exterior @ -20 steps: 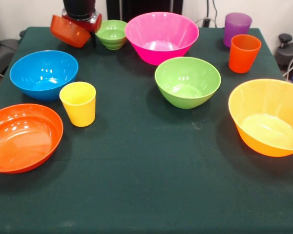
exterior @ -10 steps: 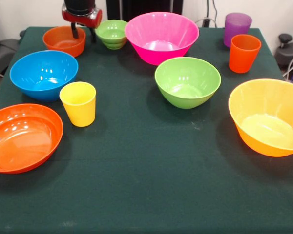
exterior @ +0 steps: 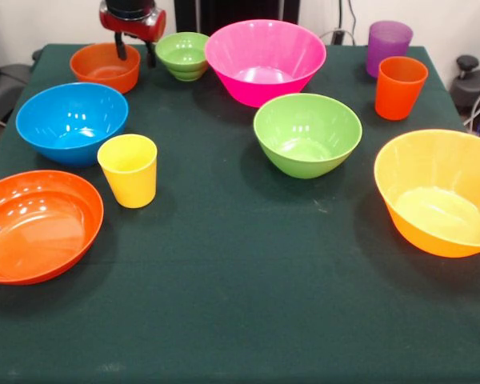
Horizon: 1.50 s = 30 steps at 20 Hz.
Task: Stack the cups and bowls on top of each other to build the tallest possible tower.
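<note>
The gripper (exterior: 136,53) hangs open over the red-orange bowl (exterior: 106,66). This bowl stands upright at a table (exterior: 248,312) corner, beside the ribbed green bowl (exterior: 182,55).

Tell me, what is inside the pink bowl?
The pink bowl looks empty: only its glossy pink inside shows, with light reflections at the bottom. Its near wall hides part of the inside, so I cannot check that part.

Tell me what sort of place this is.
Probably a robotics lab or test room: a table under dark green cloth with plastic bowls and cups spread out, a red and black gripper over the small red-orange bowl, and cables by the wall.
</note>
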Tool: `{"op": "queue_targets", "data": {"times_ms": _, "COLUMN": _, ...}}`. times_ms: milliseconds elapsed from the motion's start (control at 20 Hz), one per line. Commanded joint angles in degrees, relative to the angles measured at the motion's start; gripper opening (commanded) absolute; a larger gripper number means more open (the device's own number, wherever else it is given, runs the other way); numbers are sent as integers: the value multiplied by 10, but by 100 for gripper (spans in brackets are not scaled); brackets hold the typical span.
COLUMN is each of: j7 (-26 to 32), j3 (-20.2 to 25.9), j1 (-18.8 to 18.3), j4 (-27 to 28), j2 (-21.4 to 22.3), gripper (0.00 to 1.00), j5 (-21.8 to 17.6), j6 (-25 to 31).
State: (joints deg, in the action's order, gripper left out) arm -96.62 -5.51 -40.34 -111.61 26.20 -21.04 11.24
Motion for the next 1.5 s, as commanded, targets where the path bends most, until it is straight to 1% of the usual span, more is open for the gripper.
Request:
{"op": "queue_targets", "data": {"times_ms": 50, "j7": -54, "j3": 66, "j1": 22, "j4": -1, "j2": -17, "gripper": 100, "j5": 7, "j6": 18}}
{"op": "queue_targets", "data": {"times_ms": 700, "j7": -54, "j3": 61, "j1": 31, "j4": 8, "j2": -26, "gripper": 100, "j5": 5, "j6": 13}}
{"op": "queue_targets", "data": {"times_ms": 800, "j7": -50, "j3": 66, "j1": 26, "j4": 7, "j2": -25, "gripper": 100, "j5": -4, "j6": -4}}
{"op": "queue_targets", "data": {"times_ms": 900, "j7": -50, "j3": 70, "j1": 21, "j4": 6, "j2": -26, "gripper": 100, "j5": -4, "j6": -8}}
{"op": "queue_targets", "data": {"times_ms": 1200, "j7": -62, "j3": 64, "j1": 28, "j4": 4, "j2": -27, "gripper": 100, "j5": -3, "j6": -27}}
{"op": "queue_targets", "data": {"times_ms": 1300, "j7": -61, "j3": 64, "j1": 31, "j4": 4, "j2": -25, "gripper": 100, "j5": -9, "j6": -37}}
{"op": "queue_targets", "data": {"times_ms": 1500, "j7": -60, "j3": 72, "j1": 26, "j4": 4, "j2": -27, "gripper": 100, "j5": -4, "j6": -31}}
